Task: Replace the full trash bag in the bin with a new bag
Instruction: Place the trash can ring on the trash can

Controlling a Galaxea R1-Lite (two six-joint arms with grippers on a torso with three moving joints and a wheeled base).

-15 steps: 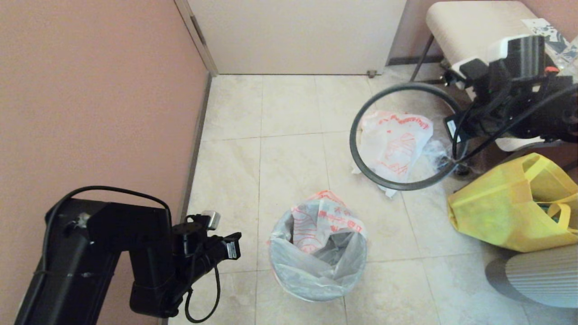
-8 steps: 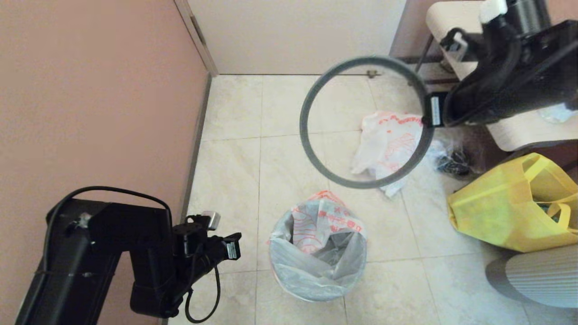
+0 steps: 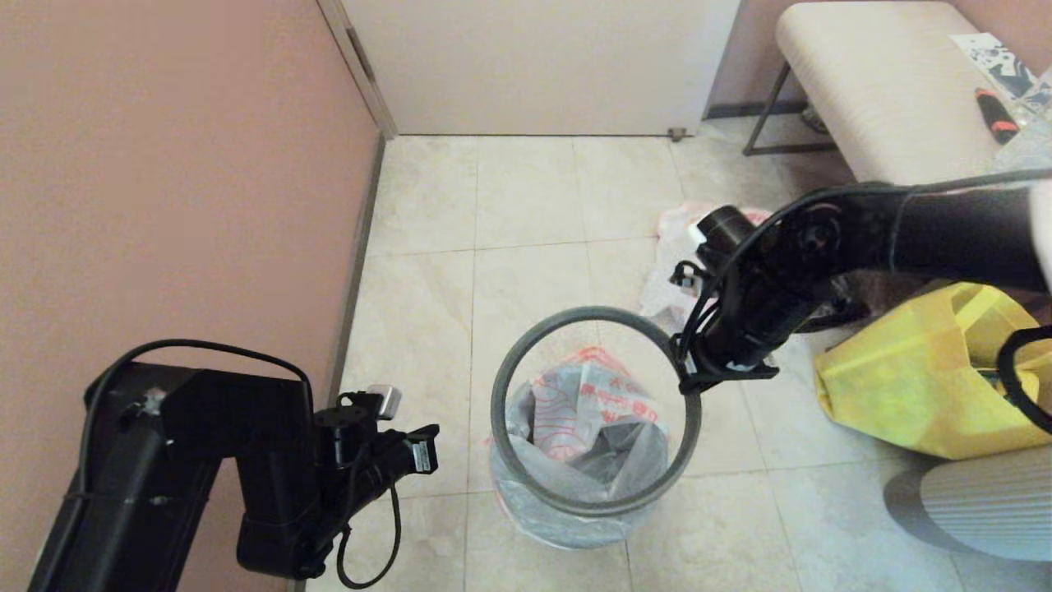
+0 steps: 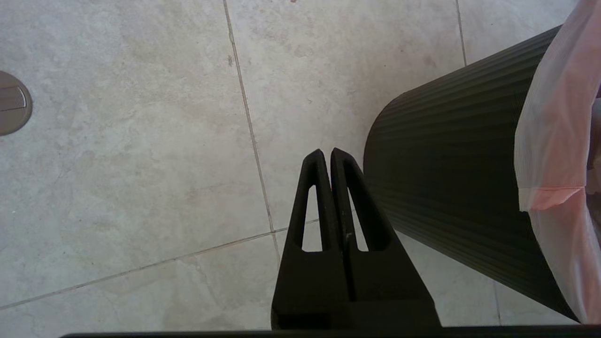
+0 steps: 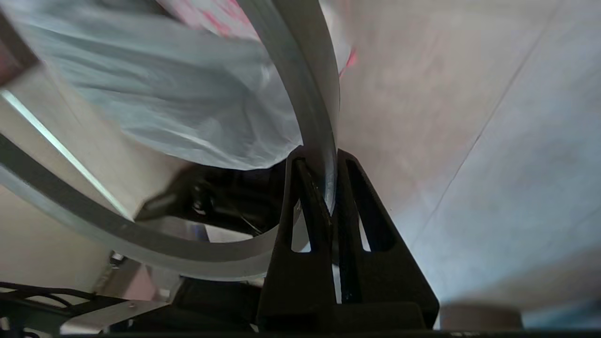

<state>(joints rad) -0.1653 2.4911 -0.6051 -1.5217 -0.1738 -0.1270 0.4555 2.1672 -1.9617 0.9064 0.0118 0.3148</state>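
Beige tiled floor [image 3: 526,214] fills most of the head view, with a pink wall [image 3: 164,181] on the left and a pale door [image 3: 534,66] at the back. Cream padded bench [image 3: 879,90] stands at back right on dark legs. Yellow fabric tote [image 3: 912,386] sits on the floor at right, slumped, mouth facing right. Left arm [image 3: 189,460] is parked low at left by the wall; left gripper [image 4: 326,157] has its fingers pressed together, holding nothing, hanging over floor just beside the bin [image 4: 450,169], whose ribbed black wall shows in the left wrist view. Bin stands at floor centre, lined with the new bag [image 3: 575,460], translucent white with red-orange print, folded over the bin's top edge and crumpled inside. Right arm [image 3: 904,238] reaches in from the right, pointing down. Right gripper [image 5: 324,164] is clamped on the hoop [image 3: 526,477], thin dark-grey ring, gripped at its right side; hoop hangs roughly level over the bin mouth, ringing the bag as seen from the head view, contact with the bin rim cannot be told. Full trash bag [image 3: 670,247], white with red-orange print, lies on the floor behind the right arm, mostly hidden by it, well apart from the bin.
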